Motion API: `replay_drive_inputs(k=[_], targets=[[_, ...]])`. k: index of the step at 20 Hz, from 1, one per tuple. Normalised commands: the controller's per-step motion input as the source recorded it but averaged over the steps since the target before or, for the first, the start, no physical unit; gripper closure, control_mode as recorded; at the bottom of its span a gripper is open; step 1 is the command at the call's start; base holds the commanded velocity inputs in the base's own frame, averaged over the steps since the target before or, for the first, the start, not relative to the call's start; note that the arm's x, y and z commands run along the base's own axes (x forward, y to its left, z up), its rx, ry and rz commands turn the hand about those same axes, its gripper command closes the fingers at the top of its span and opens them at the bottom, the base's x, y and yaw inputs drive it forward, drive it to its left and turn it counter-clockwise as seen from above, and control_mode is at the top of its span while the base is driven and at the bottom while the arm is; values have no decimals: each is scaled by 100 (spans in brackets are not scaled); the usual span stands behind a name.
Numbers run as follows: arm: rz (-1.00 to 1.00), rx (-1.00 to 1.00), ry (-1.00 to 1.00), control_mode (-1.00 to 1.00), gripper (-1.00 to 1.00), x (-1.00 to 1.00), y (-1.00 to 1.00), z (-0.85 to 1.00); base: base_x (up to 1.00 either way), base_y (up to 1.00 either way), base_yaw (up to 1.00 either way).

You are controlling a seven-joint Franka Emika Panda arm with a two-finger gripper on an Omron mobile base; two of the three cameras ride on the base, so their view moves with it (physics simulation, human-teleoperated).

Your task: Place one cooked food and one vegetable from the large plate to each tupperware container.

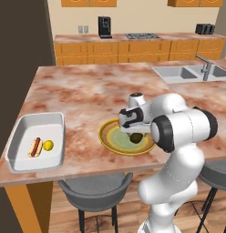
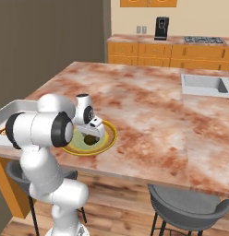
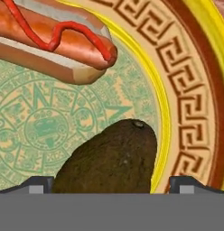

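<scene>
I am seeing the gripper hanging low over the plate, its jaws standing wide apart with nothing between them being squeezed. In the hand view the two finger tips are sitting at the bottom corners, at about 7 and 5 o'clock, and a dark avocado is lying between them at 6 o'clock, not touched by either tip as far as I can tell. A hot dog with a red squiggle of ketchup is lying on the plate's green centre at about 11 o'clock in that view, apart from the avocado. The avocado is resting near the yellow ring at the edge of the pale green centre.

From the left base view, the plate is sitting near the front edge of the worktop, and the tub is standing well apart from it at 9 o'clock, by the worktop's left end. Inside the tub, a second hot dog and a small yellow lemon-like item are lying just beside each other.
</scene>
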Motion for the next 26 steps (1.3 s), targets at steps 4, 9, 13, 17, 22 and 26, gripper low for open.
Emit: replay_drive_inputs(k=[4, 9, 13, 17, 22, 26], targets=[[-2, 0, 0, -100, -100, 0, 0, -35, 0, 0, 0], [-5, 0, 0, -100, -100, 0, 0, -41, 0, 0, 0], [-1, 0, 0, -100, -100, 0, 1, -23, 0, 0, 0], [0, 1, 0, -100, 100, 0, 0, -16, 0, 0, 0], [0, 2, 0, -100, 100, 0, 0, -17, 0, 0, 0], [0, 1, -3, -100, 100, -32, 21, 19, 0, 0, 0]])
